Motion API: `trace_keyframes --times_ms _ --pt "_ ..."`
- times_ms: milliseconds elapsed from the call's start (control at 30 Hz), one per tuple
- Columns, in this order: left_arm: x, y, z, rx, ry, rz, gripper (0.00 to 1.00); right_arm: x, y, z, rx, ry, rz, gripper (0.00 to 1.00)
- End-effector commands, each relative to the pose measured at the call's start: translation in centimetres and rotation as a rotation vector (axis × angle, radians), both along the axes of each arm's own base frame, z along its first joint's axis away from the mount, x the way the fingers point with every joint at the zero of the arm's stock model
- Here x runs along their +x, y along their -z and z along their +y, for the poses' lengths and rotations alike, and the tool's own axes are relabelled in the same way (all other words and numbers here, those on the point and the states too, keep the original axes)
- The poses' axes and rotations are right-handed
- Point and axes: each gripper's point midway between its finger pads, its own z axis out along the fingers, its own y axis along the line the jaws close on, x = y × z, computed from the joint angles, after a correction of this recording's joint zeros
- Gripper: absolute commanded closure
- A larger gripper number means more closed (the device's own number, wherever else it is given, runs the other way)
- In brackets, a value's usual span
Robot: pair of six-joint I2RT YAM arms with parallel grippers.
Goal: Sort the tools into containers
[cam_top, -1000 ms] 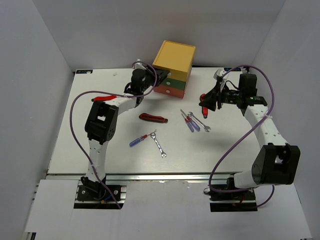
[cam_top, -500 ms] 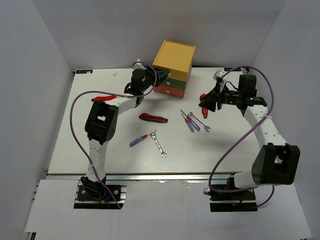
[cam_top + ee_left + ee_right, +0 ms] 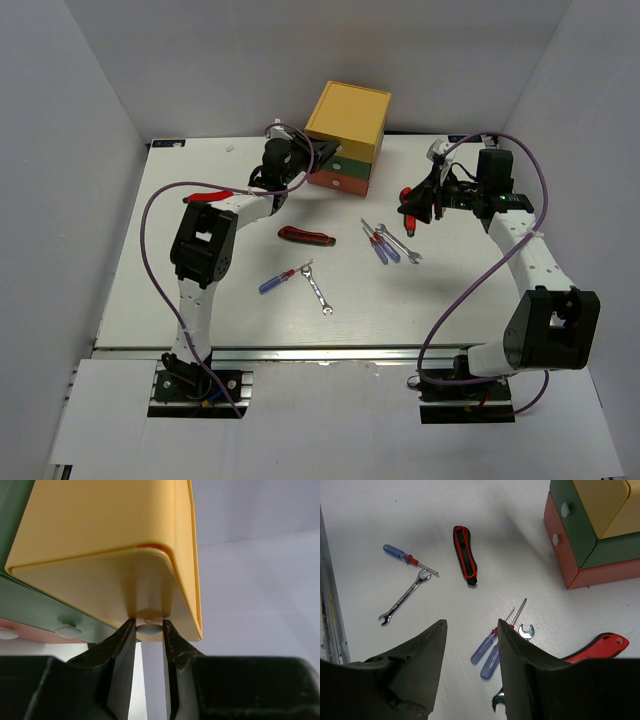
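Note:
The containers are three stacked drawers: yellow point(image 3: 348, 117) on top, green point(image 3: 347, 163) in the middle, orange-red point(image 3: 338, 181) at the bottom. My left gripper point(image 3: 322, 153) is shut on the yellow drawer's white knob point(image 3: 148, 628), and that drawer is flush with the green one. My right gripper point(image 3: 471, 625) is open and empty above the table. A red-and-black knife point(image 3: 597, 647) lies just beside its right finger. Two blue screwdrivers point(image 3: 492, 642) and a wrench point(image 3: 526, 630) lie below it. Another knife point(image 3: 305, 237), a blue screwdriver point(image 3: 277, 279) and a second wrench point(image 3: 317, 287) lie mid-table.
The white table point(image 3: 200, 270) is boxed in by grey walls at the left, back and right. The green drawer's knob point(image 3: 564, 509) and the orange-red drawer's knob point(image 3: 555, 539) face the tools. A purple cable point(image 3: 160, 200) loops beside each arm.
My right gripper has stayed still beside the red-and-black knife. My left gripper has closed on the yellow drawer's knob.

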Motion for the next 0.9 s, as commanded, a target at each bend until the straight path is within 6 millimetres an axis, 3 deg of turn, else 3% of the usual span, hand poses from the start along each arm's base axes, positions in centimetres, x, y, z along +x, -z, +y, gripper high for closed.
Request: trace_keyframes --times_ms 0,233,300,367,400,433,500,567,867 --pt "-0.6 -1.0 -0.5 -0.002 0.024 -0.018 0.66 -0.1 -1.1 -0.1 0.005 -0.002 -0.052 0.48" --pt "-1.9 -1.4 -0.1 -0.002 0.033 -0.017 0.73 -0.5 -0.2 -0.3 -0.012 -0.005 -0.044 0.48" --pt "-2.6 -2.3 0.1 -0.004 0.037 -0.033 0.73 -0.6 0.2 -0.3 -0.023 -0.005 -0.045 0.48" --pt "-3.4 -1.7 0.5 0.008 0.041 -0.02 0.74 -0.7 0.4 -0.4 -0.028 -0.007 -0.044 0.48" --pt "-4.0 -2.5 0.6 0.006 0.047 -0.033 0.74 -0.8 0.6 -0.4 -0.031 -0.007 -0.042 0.48" --pt "-4.5 -1.7 0.8 0.016 0.05 -0.016 0.74 -0.8 0.6 -0.4 -0.033 -0.009 -0.046 0.48" --pt "-5.4 -2.3 1.1 0.024 0.055 -0.025 0.74 -0.9 0.8 -0.4 -0.036 -0.009 -0.044 0.48" --pt "-6.4 -1.5 1.4 0.043 0.062 -0.008 0.74 -1.0 1.2 -0.5 -0.04 -0.011 -0.038 0.48" --pt "-9.8 -1.1 2.7 0.084 0.086 0.007 0.74 -1.4 2.8 -0.7 -0.059 -0.012 -0.009 0.48"
